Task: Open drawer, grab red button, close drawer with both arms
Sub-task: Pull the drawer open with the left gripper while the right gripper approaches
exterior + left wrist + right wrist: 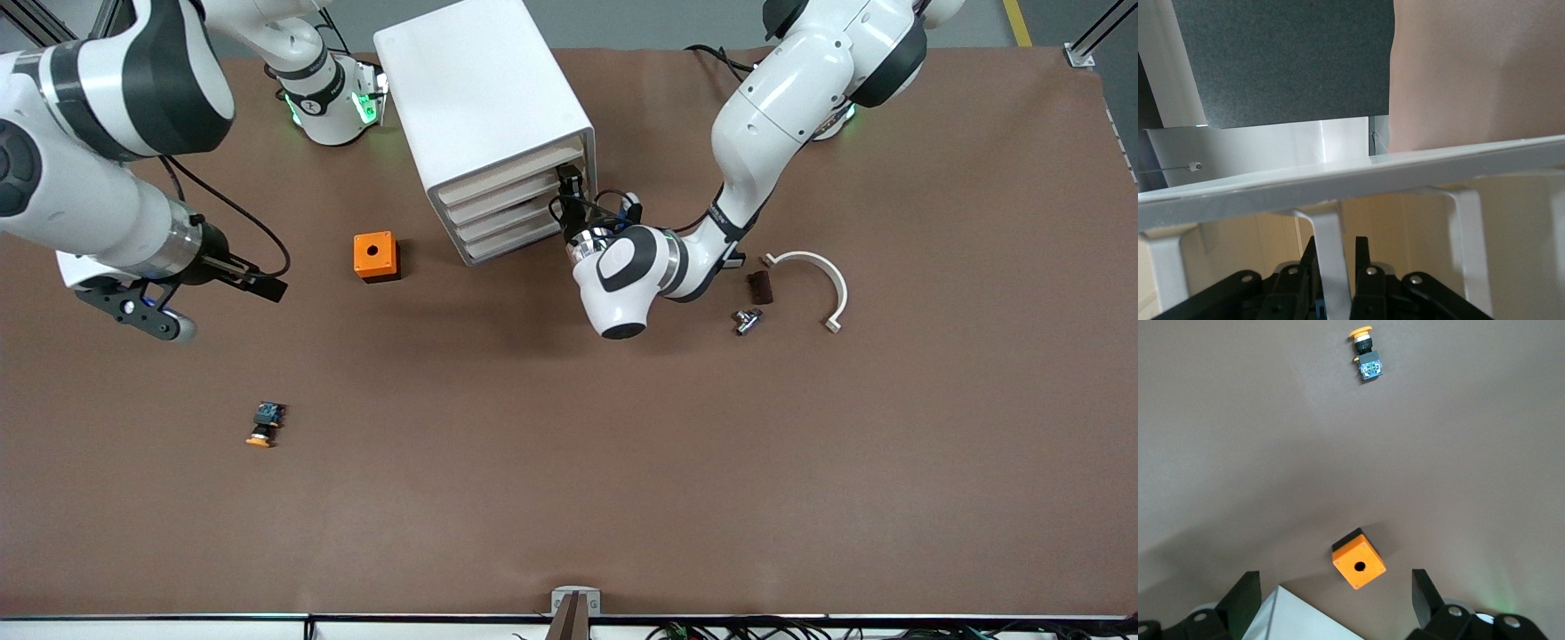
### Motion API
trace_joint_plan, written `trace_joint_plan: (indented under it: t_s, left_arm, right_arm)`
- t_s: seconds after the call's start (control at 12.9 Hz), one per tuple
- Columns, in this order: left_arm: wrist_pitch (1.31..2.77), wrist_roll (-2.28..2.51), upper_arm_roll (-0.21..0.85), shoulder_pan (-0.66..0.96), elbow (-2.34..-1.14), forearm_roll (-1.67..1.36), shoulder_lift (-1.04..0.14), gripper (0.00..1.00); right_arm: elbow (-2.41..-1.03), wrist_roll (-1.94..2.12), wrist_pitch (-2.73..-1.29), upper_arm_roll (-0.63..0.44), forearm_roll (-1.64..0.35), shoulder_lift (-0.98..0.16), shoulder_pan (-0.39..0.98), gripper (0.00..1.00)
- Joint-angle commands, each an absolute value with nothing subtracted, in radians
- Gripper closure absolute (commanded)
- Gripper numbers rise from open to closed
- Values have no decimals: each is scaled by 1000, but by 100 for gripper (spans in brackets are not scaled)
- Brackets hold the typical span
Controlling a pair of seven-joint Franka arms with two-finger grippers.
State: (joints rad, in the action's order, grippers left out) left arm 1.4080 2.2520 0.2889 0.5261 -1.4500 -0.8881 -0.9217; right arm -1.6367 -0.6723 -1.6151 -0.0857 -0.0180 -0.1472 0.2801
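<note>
Drawer [502, 182], shallow white plastic, sits shut in the white boxy cabinet [471, 89]; left gripper's [1338, 257] narrow jaws pinching its rib could slip; right gripper [1335, 583] waits over brown surface [569, 444], jaws wide

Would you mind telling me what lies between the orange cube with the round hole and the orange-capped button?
Nothing: in the right wrist view only bare brown table separates the orange cube from the orange-capped button.
</note>
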Motion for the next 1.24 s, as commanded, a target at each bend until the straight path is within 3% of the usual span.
trace_joint_plan:
  t_s: [0.0, 0.31, 1.16]
  left_arm:
    - [1390, 2275, 288, 528, -1454, -908, -919, 85]
    - [1390, 2289, 285, 517, -1451, -908, -919, 92]
    - [1402, 2284, 275, 333, -1439, -937, -919, 88]
  right_arm:
    - [-1707, -791, -1693, -91, -40, -123, 334, 0]
    - [-1732, -963, -1749, -89, -55, -126, 418, 0]
    - [-1732, -1421, -1837, -91, -69, -161, 695, 0]
